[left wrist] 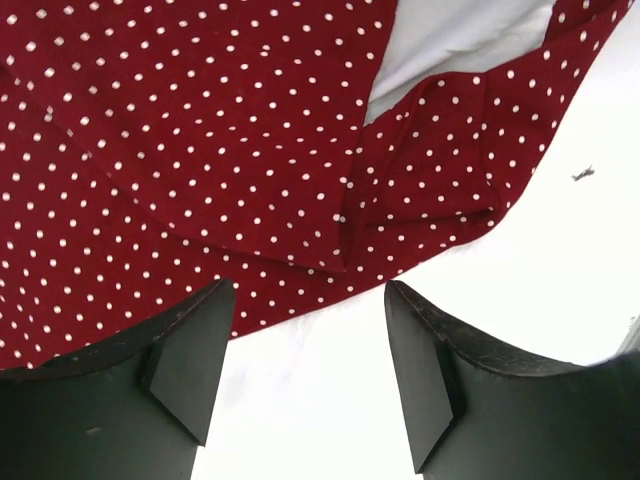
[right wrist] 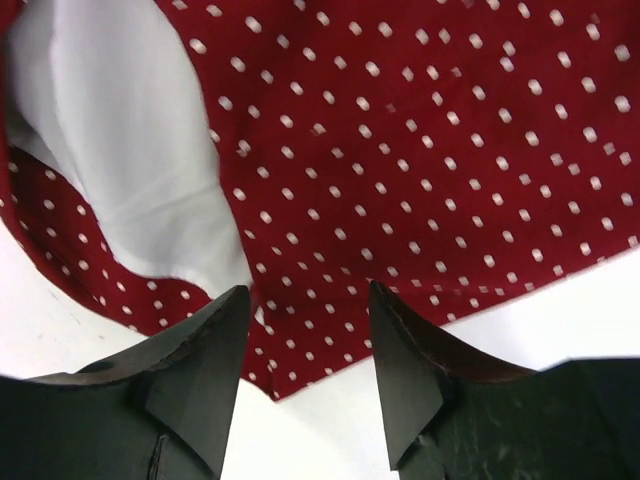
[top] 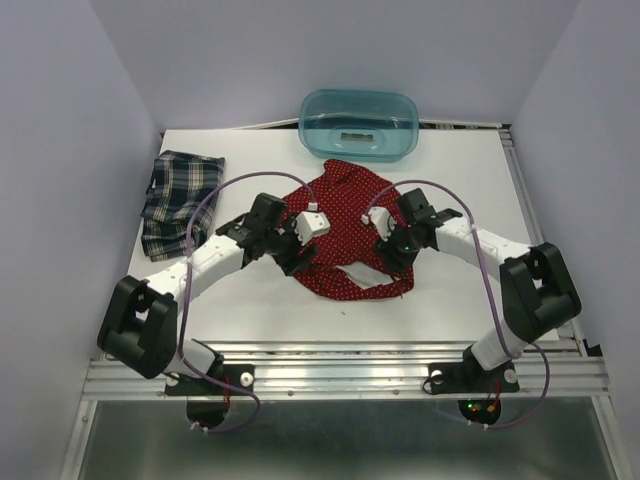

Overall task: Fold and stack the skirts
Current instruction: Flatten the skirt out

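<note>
The red skirt with tiny white dots lies rumpled on the white table, its near edge folded over a patch of white. The plaid skirt lies folded at the far left. My left gripper is open at the red skirt's left near edge; in the left wrist view the cloth lies just beyond the fingertips, table between the jaws. My right gripper is open at the skirt's right near corner; in the right wrist view a red corner lies between the jaws.
A translucent teal tub stands at the table's back edge, behind the red skirt. Purple walls close in on both sides. A metal rail runs along the near edge by the arm bases.
</note>
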`<state>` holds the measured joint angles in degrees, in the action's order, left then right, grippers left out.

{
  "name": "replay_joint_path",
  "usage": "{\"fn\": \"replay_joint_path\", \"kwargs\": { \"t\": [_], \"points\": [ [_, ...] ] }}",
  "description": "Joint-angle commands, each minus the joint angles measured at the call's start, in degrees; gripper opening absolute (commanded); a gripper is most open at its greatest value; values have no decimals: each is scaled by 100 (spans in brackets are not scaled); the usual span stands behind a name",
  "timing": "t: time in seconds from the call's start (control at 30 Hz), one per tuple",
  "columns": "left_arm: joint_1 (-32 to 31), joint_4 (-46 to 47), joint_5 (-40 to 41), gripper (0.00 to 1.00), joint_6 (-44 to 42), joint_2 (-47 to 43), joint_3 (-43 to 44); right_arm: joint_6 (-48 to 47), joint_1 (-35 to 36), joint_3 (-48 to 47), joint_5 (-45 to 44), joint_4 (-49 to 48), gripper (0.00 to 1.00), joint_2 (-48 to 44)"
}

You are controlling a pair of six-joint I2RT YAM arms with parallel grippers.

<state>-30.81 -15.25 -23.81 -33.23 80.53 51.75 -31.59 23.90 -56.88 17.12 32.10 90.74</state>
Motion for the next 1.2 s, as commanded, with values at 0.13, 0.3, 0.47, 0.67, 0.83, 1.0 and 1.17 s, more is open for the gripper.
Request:
{"fn": "replay_joint_path", "kwargs": {
  "t": [0.13, 0.3, 0.47, 0.67, 0.83, 1.0, 1.17],
  "points": [
    [488, 303, -336, 77, 854, -328, -156, 276, 571, -367, -806, -511, 60, 532],
    [549, 232, -220, 79, 924, -275, -182, 347, 818, -473, -1044, -740, 60, 638],
    [830, 268, -299, 80, 1161, -214, -86, 355, 923, -543, -1378, -898, 31, 735],
    [963, 276, -317, 80, 1188, -187, -86, 523, 923, -806, -1519, -802, 1, 471],
    [963, 259, -264, 80, 1126, -152, -51, 374, 923, -921, -1642, -618, 12, 383],
    [963, 259, -185, 80, 1030, -152, 46, 382, 923, -939, -1362, -344, 53, 444],
    [971, 233, -203, 80, 1029, -134, 99, 435, 984, -1105, -1010, -344, 57, 760]
  ]
}}
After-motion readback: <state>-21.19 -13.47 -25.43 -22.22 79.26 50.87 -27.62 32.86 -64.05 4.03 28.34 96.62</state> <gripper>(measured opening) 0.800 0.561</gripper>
